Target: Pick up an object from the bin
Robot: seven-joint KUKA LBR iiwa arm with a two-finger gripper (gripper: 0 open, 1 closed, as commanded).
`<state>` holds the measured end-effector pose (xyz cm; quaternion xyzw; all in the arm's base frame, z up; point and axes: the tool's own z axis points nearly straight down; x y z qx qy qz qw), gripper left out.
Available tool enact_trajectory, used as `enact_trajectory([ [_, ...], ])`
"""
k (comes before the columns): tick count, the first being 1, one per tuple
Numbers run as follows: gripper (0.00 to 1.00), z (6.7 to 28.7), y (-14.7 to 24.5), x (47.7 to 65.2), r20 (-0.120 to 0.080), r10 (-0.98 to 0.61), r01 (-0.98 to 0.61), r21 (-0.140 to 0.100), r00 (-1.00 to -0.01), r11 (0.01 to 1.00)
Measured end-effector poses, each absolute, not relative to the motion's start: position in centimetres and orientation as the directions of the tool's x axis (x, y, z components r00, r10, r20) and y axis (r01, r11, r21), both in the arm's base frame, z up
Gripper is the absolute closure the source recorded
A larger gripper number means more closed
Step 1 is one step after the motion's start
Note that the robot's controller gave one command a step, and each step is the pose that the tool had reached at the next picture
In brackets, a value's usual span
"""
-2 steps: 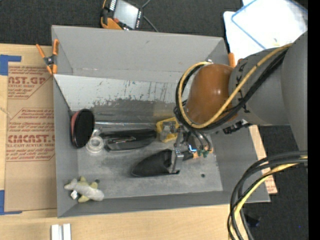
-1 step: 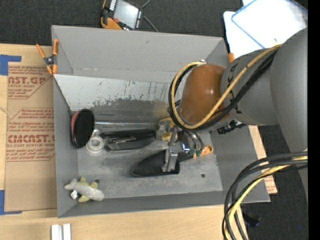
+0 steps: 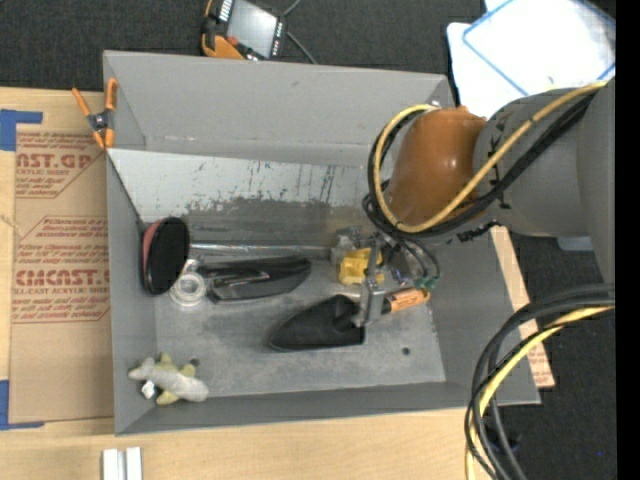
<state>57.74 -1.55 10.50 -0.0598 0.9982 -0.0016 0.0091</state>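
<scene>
Where the arm [image 3: 440, 168] reaches into the grey bin [image 3: 300, 393], the jaws are set at the right end of a black shoe-like thing [image 3: 310, 330], probably because that raised end offers a grip; their opening cannot be told. A pale toy [image 3: 168, 379] is seen well left of it.

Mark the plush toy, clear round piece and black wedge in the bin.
plush toy [image 3: 168, 380], camera view, its body.
clear round piece [image 3: 187, 289], camera view, its middle.
black wedge [image 3: 310, 330], camera view, its middle.
</scene>
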Motion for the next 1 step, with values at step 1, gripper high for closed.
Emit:
enact_trajectory([
  [1,0.00,6.85,5.03,52.93,-0.006,0.025,0.025,0.004,-1.000,1.000],
])
